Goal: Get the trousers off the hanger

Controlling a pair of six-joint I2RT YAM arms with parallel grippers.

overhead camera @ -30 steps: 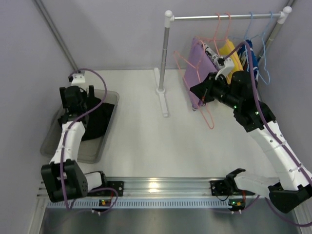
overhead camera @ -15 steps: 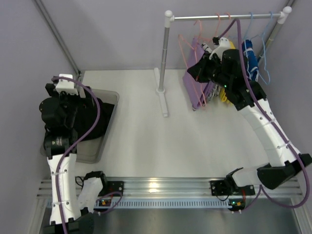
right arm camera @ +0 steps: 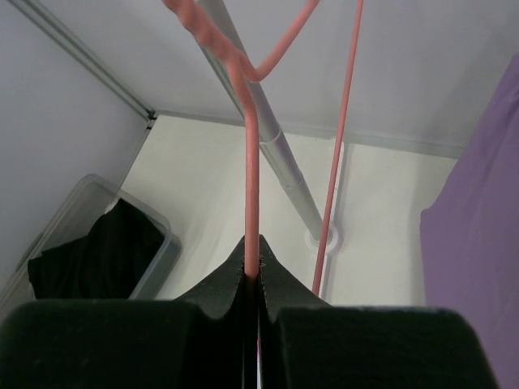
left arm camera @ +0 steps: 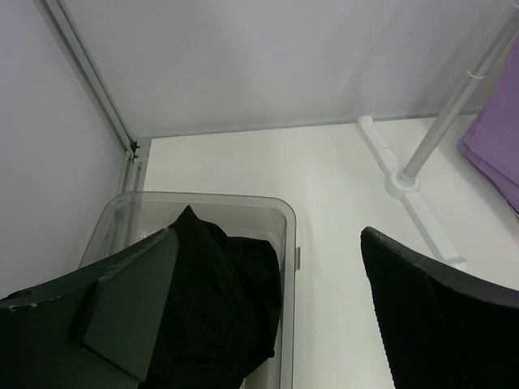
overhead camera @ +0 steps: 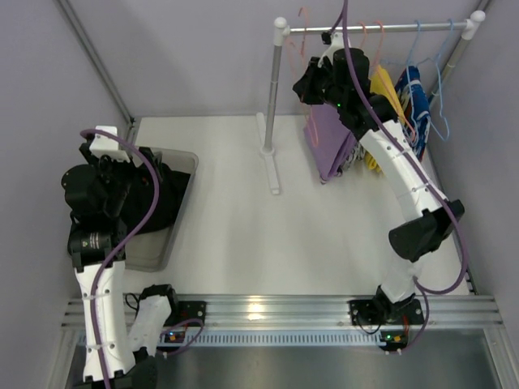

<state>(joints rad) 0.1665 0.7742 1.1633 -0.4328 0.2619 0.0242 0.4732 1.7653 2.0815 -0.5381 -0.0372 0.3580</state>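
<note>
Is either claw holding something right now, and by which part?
The right claw is shut on the pink hanger, pinching one thin wire side just below its neck. The left claw is open and holds nothing.

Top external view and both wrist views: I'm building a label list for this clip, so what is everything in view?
lilac trousers: one, light purple, hanging under the rail
black trousers: one, black, in the bin
yellow garment: one, yellow, on the rail
printed garment: one, dark patterned, on the rail, far right
pink hanger: one, pink, gripped by the right fingers
other hangers: several, pink and light blue, on the rail
rail: one, silver with white joints, table's far side
bin: one, clear grey, table's left side
table: one, white
left fingers: two, black, open, over the bin
right fingers: two, black, shut on the pink hanger
</note>
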